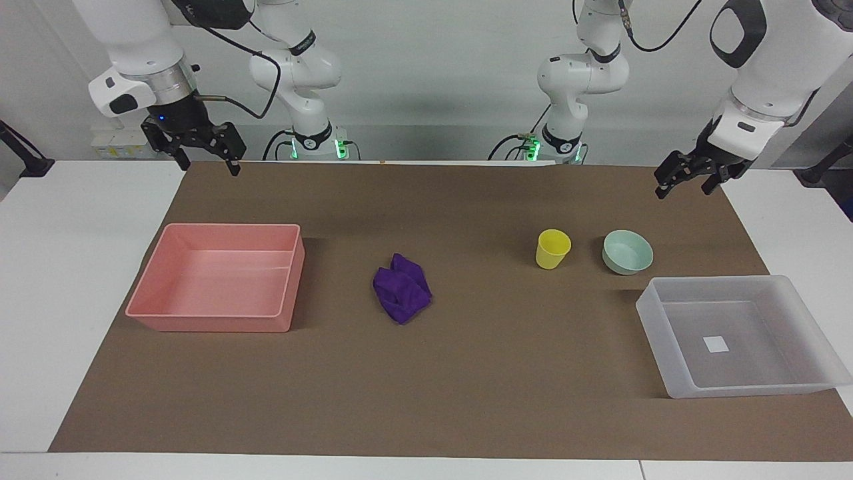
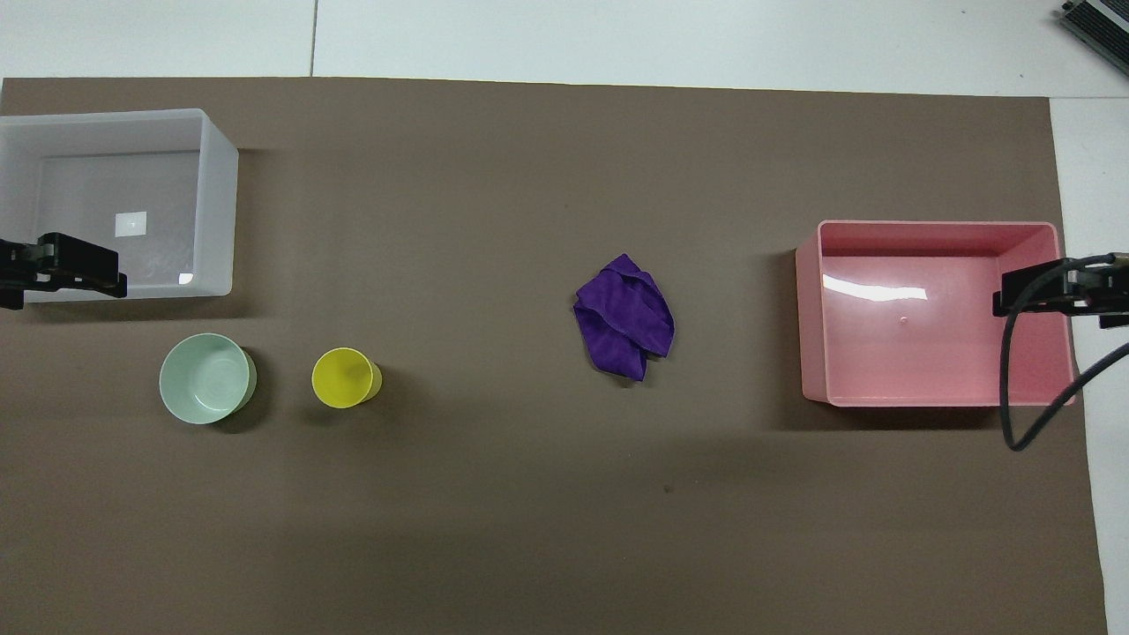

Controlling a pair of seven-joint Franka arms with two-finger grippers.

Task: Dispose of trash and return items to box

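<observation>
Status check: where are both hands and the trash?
Left hand and right hand open, raised at table's robot-side corners. Purple cloth untouched mid-table. Nothing blocking it.

Left pincer [image 1: 686,187] and right pincer [image 1: 208,165] raised, spread.

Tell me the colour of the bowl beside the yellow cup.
Mint green; the bowl shows best in the overhead view.
</observation>
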